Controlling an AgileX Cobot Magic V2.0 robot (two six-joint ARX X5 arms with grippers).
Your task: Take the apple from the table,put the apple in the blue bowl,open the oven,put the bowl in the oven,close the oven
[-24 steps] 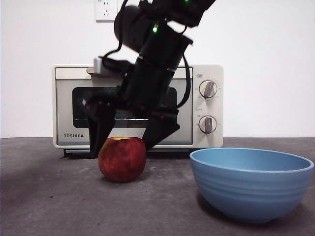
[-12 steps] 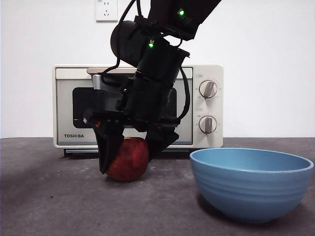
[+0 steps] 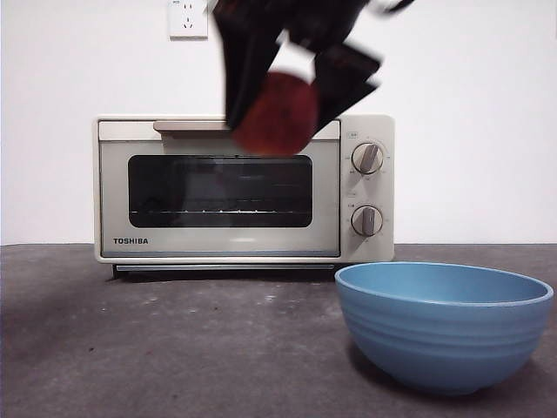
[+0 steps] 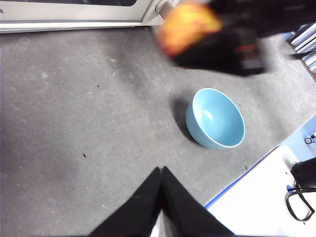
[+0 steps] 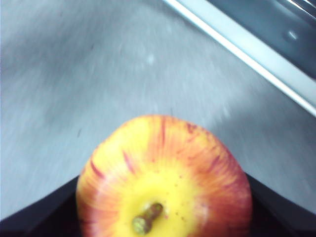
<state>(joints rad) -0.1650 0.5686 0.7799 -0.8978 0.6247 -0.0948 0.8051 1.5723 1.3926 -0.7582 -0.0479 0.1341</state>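
My right gripper (image 3: pixel 280 96) is shut on the red and yellow apple (image 3: pixel 275 115) and holds it high in the air, in front of the top edge of the cream TOSHIBA oven (image 3: pixel 244 189). The right wrist view shows the apple (image 5: pixel 164 180) stem side up between the two black jaws. In the left wrist view the apple (image 4: pixel 186 25) and right gripper are a blur above the table. The blue bowl (image 3: pixel 444 324) stands empty on the dark grey table (image 3: pixel 174 348) at the front right, also seen as the bowl (image 4: pixel 216 118) from above. The oven door is closed. My left gripper (image 4: pixel 161 173) hangs shut, high over the table.
A white wall socket (image 3: pixel 188 17) sits on the wall above the oven. Two round knobs (image 3: pixel 367 158) are on the oven's right side. In the left wrist view the table's edge (image 4: pixel 247 173) runs past the bowl, with a white surface and a black device with a looped cable beyond.
The right gripper closed on the apple and lifted it from the table up to the height of the oven's top, moving slightly right. The bowl and oven stayed put.
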